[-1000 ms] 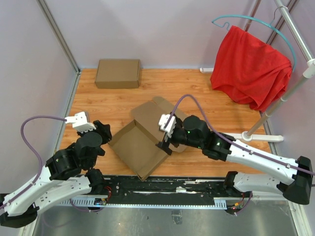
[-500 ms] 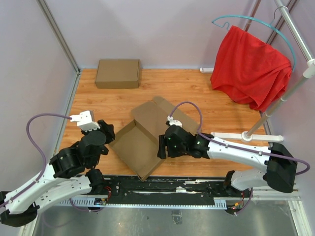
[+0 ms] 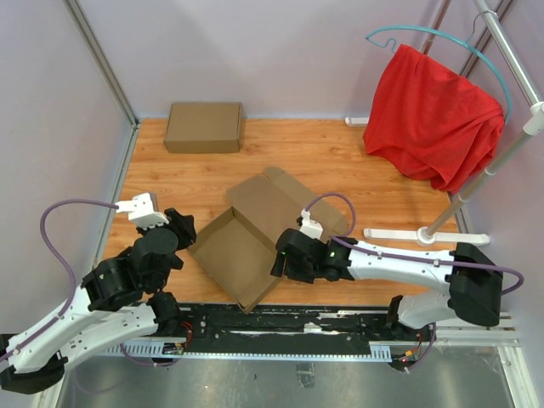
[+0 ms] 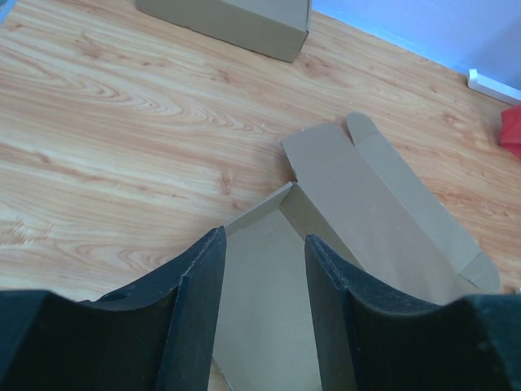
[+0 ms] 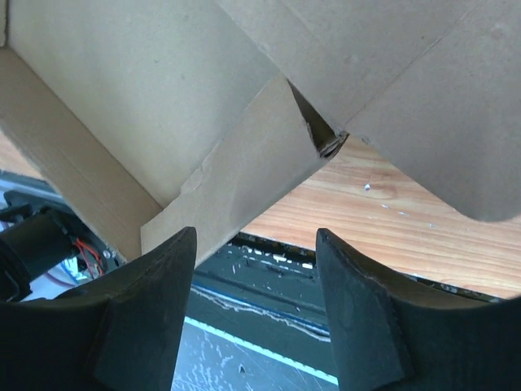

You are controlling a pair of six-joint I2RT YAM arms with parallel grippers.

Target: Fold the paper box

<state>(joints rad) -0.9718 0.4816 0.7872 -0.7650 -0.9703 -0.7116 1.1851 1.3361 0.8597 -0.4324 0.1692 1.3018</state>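
Left gripper (image 4: 264, 238) parted, empty, by paper box (image 4: 366, 204), right gripper (image 5: 256, 235) likewise, left gap visible only from wrist

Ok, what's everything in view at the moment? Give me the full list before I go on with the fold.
paper box: one, brown, mid-table, near part walled up, lid panel flat toward the far right
second cardboard box: one, brown, closed, far left corner of the table
red cloth: one, red, draped on the hanger, far right
hanger: one, teal, on the rack
rack: one, white and metal, right edge, foot on the table
table: one, wood-grain
cables: two, purple, one per arm
left gripper: one, black, jaws apart at the box's left wall
right gripper: one, black, jaws apart at the box's near right corner
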